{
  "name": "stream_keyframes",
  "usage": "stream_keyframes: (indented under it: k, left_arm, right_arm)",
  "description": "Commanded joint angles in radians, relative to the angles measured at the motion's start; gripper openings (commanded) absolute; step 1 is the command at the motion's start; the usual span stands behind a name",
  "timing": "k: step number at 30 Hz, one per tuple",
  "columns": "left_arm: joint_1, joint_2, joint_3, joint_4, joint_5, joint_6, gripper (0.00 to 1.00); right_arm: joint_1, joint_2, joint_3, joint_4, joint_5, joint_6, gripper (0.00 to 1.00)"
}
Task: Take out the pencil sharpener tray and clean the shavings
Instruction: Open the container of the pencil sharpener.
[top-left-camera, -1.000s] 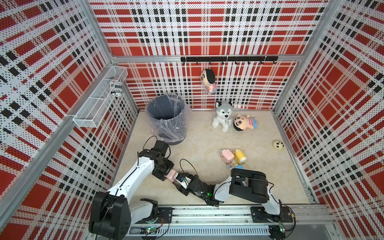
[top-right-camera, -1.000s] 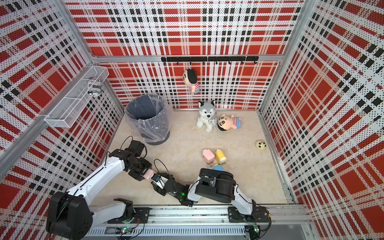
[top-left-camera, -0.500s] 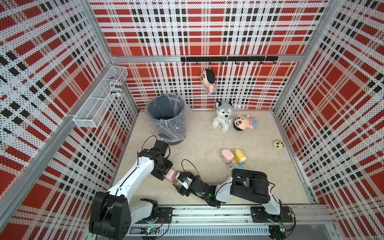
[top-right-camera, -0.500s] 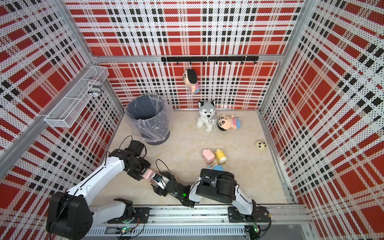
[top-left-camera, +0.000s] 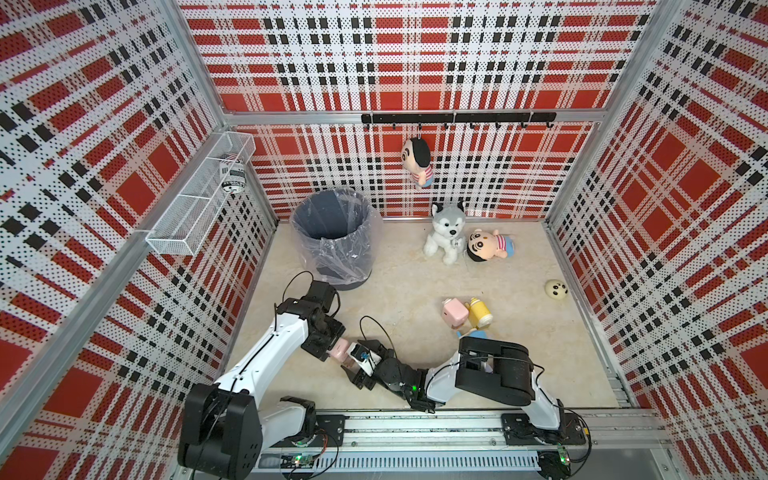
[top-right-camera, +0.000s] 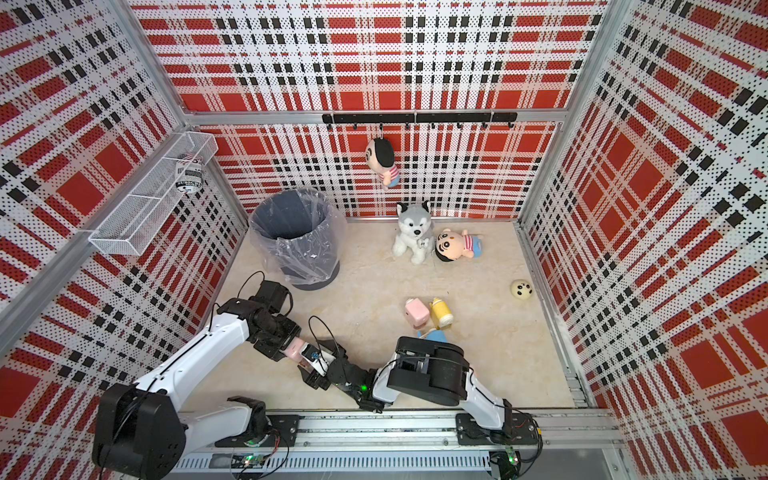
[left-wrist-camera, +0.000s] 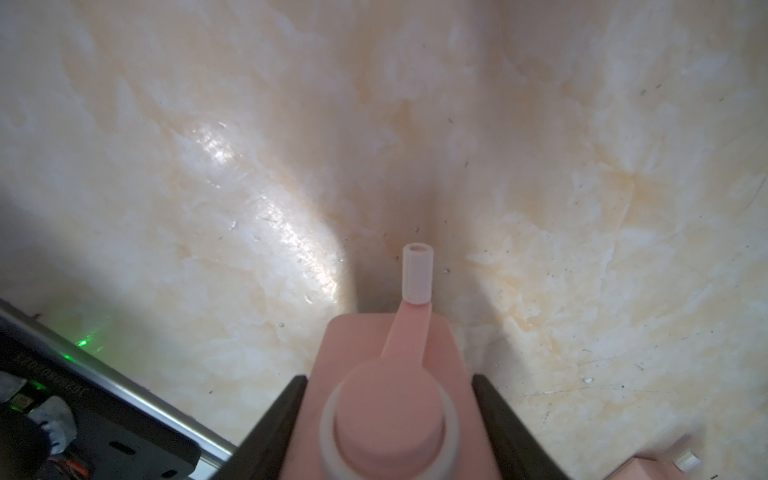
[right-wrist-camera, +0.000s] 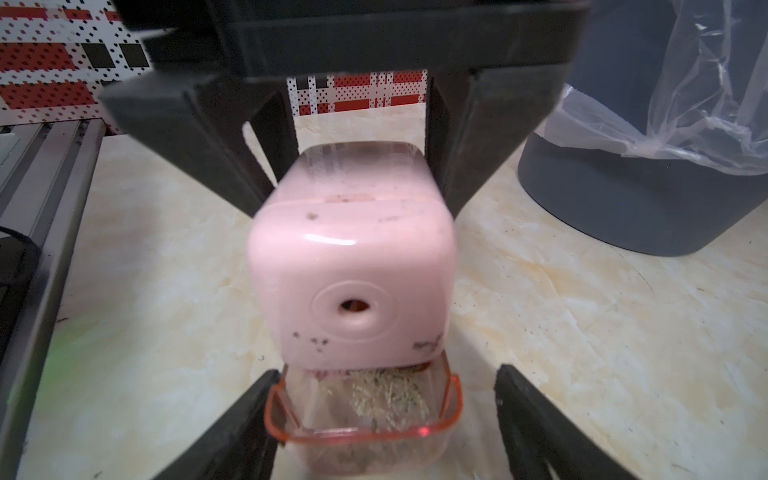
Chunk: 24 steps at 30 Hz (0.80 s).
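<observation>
My left gripper (left-wrist-camera: 390, 379) is shut on the sides of a pink pencil sharpener (left-wrist-camera: 390, 357), held just above the floor near the front left (top-left-camera: 337, 349). Its crank handle (left-wrist-camera: 417, 274) points away from the wrist. In the right wrist view the sharpener (right-wrist-camera: 351, 257) faces me with its pencil hole. The clear, orange-rimmed tray (right-wrist-camera: 365, 432) sticks partly out of the sharpener's base, with pale shavings (right-wrist-camera: 386, 395) inside. My right gripper (right-wrist-camera: 386, 374) is open around the tray. One finger (right-wrist-camera: 253, 407) touches the tray's side and the other stands apart from it.
A grey trash bin (top-left-camera: 332, 237) lined with a clear bag stands behind the left arm. Another pink sharpener (top-left-camera: 454, 312) and a yellow one (top-left-camera: 480, 312) lie mid-floor. Plush toys (top-left-camera: 446, 232) sit at the back and a small ball (top-left-camera: 556, 288) at the right. The front rail (top-left-camera: 415, 424) is close.
My right gripper's jaws have spread apart around the tray. Both arms have stayed almost where they were, and the left gripper keeps its hold.
</observation>
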<state>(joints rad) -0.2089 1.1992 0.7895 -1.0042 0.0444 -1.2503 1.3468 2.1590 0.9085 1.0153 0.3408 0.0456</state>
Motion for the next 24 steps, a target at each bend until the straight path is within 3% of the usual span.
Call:
stream_keyframes:
  k: [1,16,24]
  left_arm:
    - [0.007,-0.020,0.008,-0.017,-0.012,0.004,0.56]
    - [0.012,-0.017,0.014,-0.017,-0.021,0.003,0.56]
    - [0.058,-0.007,0.031,-0.027,-0.072,0.030,0.57]
  right_arm:
    - [0.008,0.033,0.026,-0.003,-0.008,0.006,0.80]
    - [0.008,0.039,0.025,0.000,-0.016,0.008,0.58]
    - [0.012,-0.013,-0.031,0.014,-0.014,0.012,0.52]
